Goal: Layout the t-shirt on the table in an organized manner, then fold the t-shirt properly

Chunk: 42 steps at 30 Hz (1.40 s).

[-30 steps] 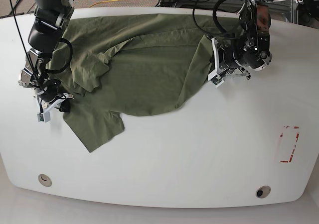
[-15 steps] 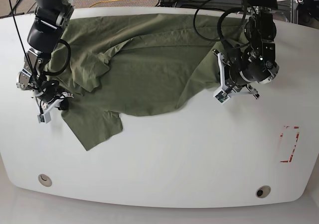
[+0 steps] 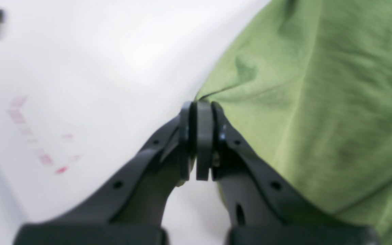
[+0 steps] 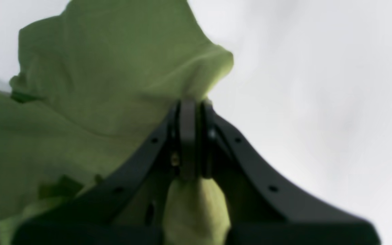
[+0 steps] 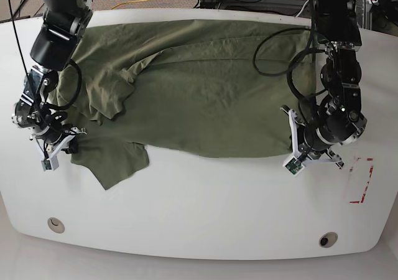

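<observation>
The olive-green t-shirt (image 5: 199,93) lies spread wide over the back half of the white table (image 5: 205,211), with a crumpled sleeve and a folded flap at its left. My left gripper (image 5: 291,163) is at the shirt's front right corner, shut on the hem. In the left wrist view that gripper (image 3: 197,105) pinches the t-shirt's (image 3: 318,102) edge, just over the tabletop. My right gripper (image 5: 51,158) is at the far left, shut on the shirt's edge. The right wrist view shows it (image 4: 192,103) clamped on a bunched peak of the t-shirt (image 4: 114,78).
A red tape rectangle (image 5: 360,180) is marked at the right, close to my left arm, and shows blurred in the left wrist view (image 3: 39,143). Two grommet holes (image 5: 56,224) (image 5: 328,239) sit near the front edge. Cables hang behind the table's back edge.
My left gripper has dragged the shirt's right edge forward and to the right, opening out the folded-over part. My right gripper has shifted left and forward with its edge of the shirt.
</observation>
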### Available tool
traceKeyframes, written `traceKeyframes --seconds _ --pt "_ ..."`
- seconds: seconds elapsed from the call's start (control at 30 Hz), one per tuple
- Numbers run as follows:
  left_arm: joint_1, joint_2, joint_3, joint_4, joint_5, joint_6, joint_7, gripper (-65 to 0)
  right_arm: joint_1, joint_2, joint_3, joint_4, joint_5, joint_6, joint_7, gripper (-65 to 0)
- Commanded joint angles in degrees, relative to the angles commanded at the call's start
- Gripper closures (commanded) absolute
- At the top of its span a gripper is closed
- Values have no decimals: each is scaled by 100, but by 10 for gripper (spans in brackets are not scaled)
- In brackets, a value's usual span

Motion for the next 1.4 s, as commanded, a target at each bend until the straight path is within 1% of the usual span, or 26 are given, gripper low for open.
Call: traceKeyframes --seconds 0.27,0.47,0.7,0.87,1.1,1.23,1.4 --pt "-413 -9 0 -343 0 0 0 0 220 26 -9 0 -9 0 -35 -8" --pt "-484 -9 0 -352 0 0 0 0 255 35 -9 105 -9 0 -158 -8" --pt "-484 -9 9 -325 -18 0 0 0 -18 9 -9 607 -9 0 -176 -8" --pt "-457 -141 9 -325 -35 0 0 0 -246 -9 9 993 9 0 -448 -8" --pt "-404 -158 0 -123 0 0 18 0 -686 -18 35 1749 53 0 -738 -8" --pt "-273 -202 0 97 -9 0 229 0 -888 -26 44 2163 53 0 -958 -8" --pt "-70 -237 0 352 -26 0 554 0 -1222 -158 53 2681 53 0 -1134 -8"
